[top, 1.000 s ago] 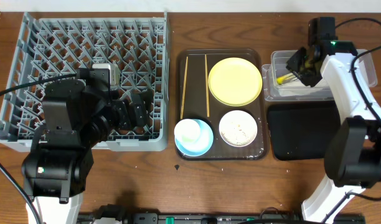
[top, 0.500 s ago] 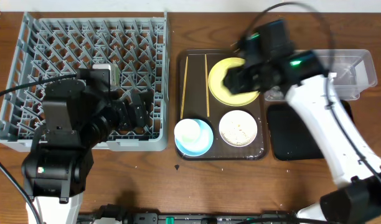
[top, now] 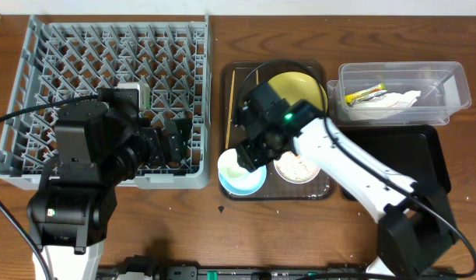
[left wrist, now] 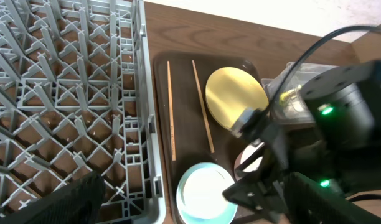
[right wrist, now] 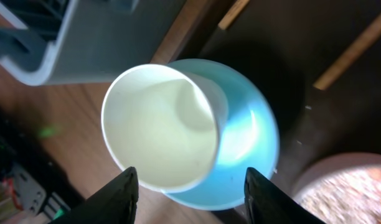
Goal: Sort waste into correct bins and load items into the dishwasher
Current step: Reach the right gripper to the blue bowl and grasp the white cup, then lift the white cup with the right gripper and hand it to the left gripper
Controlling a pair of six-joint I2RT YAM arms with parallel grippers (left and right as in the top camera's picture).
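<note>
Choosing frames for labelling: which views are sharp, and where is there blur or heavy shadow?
Overhead: evenly lit, sharp; the rack pegs are crisp. Left wrist: rack and chopsticks clear, the black right arm shows little detail. Right wrist: the white cup and blue bowl are soft-edged, and the right claw has dark, blurred fingers.

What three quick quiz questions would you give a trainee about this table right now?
1. True or false: the white cup sits inside the blue bowl.
2. Where is the yellow wrapper? A clear tub, B black tray, C dish rack.
3. How many chopsticks lie on the brown tray?
Key: 1 true; 2 A; 3 two.
</note>
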